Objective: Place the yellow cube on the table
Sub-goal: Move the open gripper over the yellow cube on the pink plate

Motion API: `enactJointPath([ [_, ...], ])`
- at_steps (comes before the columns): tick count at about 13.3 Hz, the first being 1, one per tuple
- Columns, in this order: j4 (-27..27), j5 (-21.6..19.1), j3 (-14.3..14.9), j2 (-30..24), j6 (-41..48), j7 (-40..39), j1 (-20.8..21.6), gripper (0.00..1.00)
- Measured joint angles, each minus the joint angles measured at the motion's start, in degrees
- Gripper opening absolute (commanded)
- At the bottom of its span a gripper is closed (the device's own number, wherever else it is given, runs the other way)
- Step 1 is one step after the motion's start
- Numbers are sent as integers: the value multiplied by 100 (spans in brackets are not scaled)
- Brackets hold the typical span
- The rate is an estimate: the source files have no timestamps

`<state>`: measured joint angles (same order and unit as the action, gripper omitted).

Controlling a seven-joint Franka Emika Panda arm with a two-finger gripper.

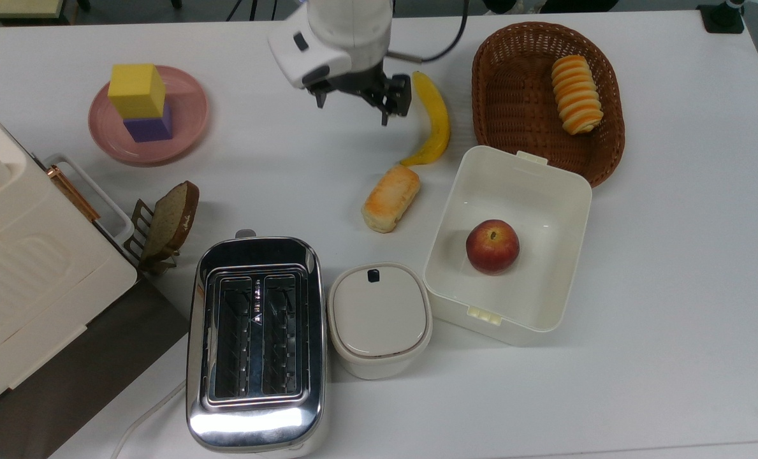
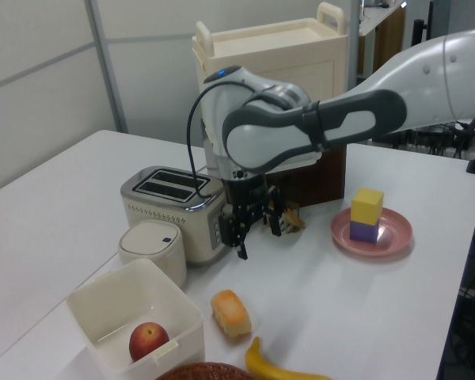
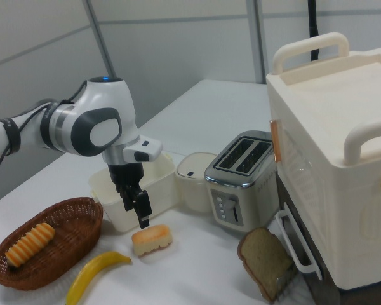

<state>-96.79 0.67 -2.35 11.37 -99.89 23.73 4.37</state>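
Foam-like yellow cube [image 1: 136,90] looks light and squashy; I'd pinch its flat sides gently, my gripper [image 1: 351,107] spread and empty

Bright even overhead light on my white surface [image 1: 672,287], soft faint shadows beneath things, strong glare on the chrome toaster [image 1: 255,421], side views slightly soft, grainy.

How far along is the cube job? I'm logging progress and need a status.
Nothing looks done yet: the yellow cube sits on the purple cube on the pink plate. In hand: the gripper is open, holds nothing, and hangs near the banana, well apart from the plate. Left: reach the cube, grasp it, lift it off and set it on the table.
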Motion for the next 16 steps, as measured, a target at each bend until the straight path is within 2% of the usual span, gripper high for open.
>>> enactJointPath([
  [4, -20, 24, -2, 104, -146, 582, 40, 100],
  [6, -22, 48, 24, 87, -124, 451, 19, 100],
  [7, -14, 79, 83, 60, -6, 127, 15, 100],
  [9, 9, 89, 462, -82, 378, -982, 9, 100],
  [11, 16, 89, 1029, -274, 538, -1965, -34, 100],
  [16, 21, 102, 2198, -436, 550, -3577, -92, 100],
])
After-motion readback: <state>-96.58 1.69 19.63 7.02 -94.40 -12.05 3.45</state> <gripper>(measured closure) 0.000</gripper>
